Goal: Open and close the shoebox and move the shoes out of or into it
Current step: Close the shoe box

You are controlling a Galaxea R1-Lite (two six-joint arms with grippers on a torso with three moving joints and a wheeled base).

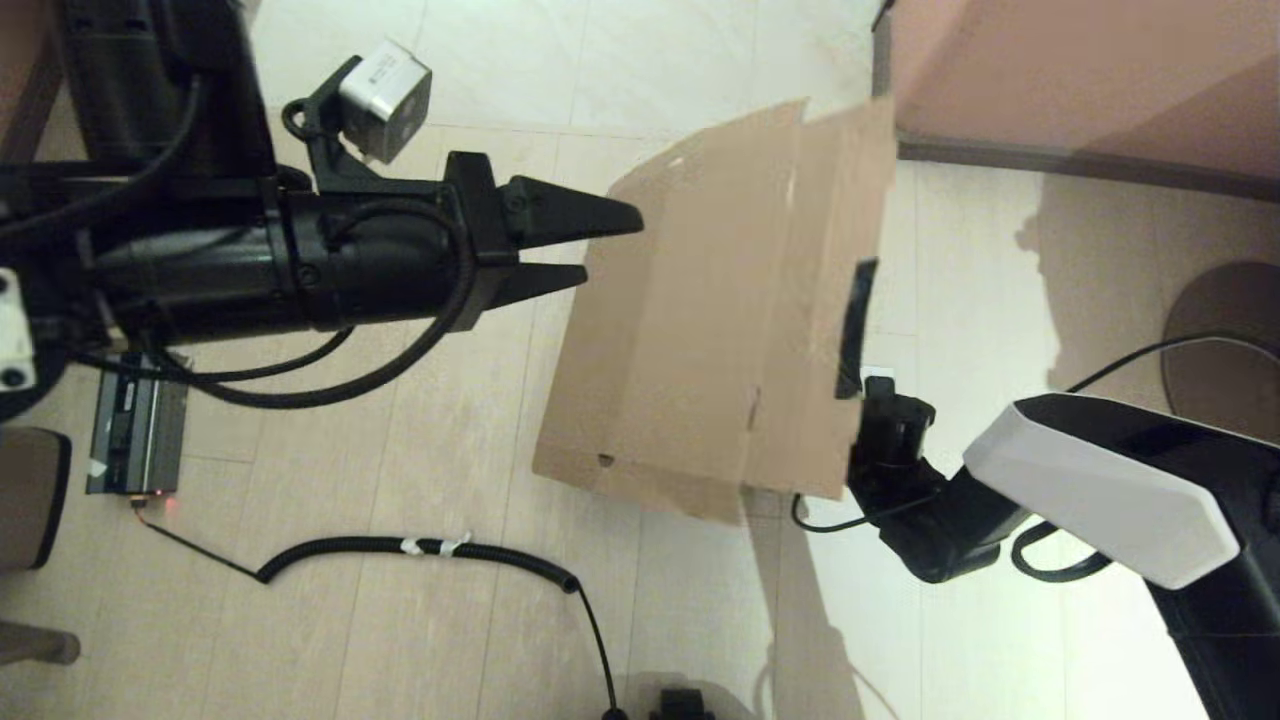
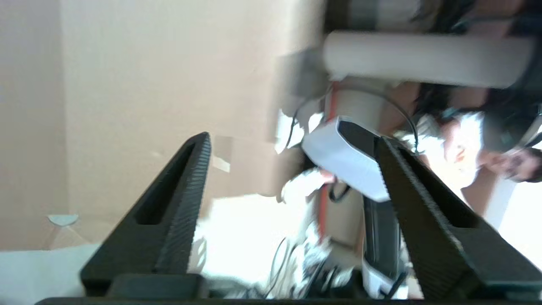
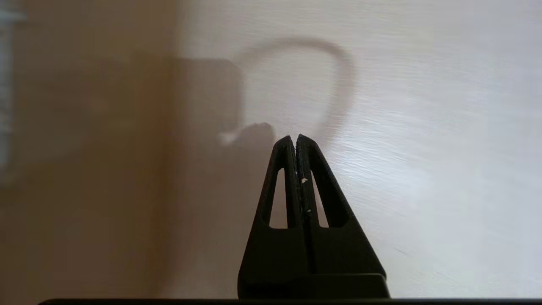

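The brown cardboard shoebox [image 1: 700, 330] sits on the floor in the middle of the head view. Its lid lies over the top, with the dark tape strip [image 1: 855, 320] on the right edge flap. The inside does not show, and the shoes are hidden. My left gripper [image 1: 612, 247] hovers at the box's upper left side, open and empty; the left wrist view shows its spread fingers [image 2: 292, 139] before the cardboard wall [image 2: 148, 84]. My right gripper [image 1: 880, 400] is at the box's right edge just below the tape. It points down at the floor, shut on nothing [image 3: 295, 137].
A coiled black cable [image 1: 420, 548] lies on the pale floor in front of the box. A black device [image 1: 135, 425] sits at the left. Brown furniture [image 1: 1080, 80] stands behind at the right, and a round base [image 1: 1230, 330] is at the far right.
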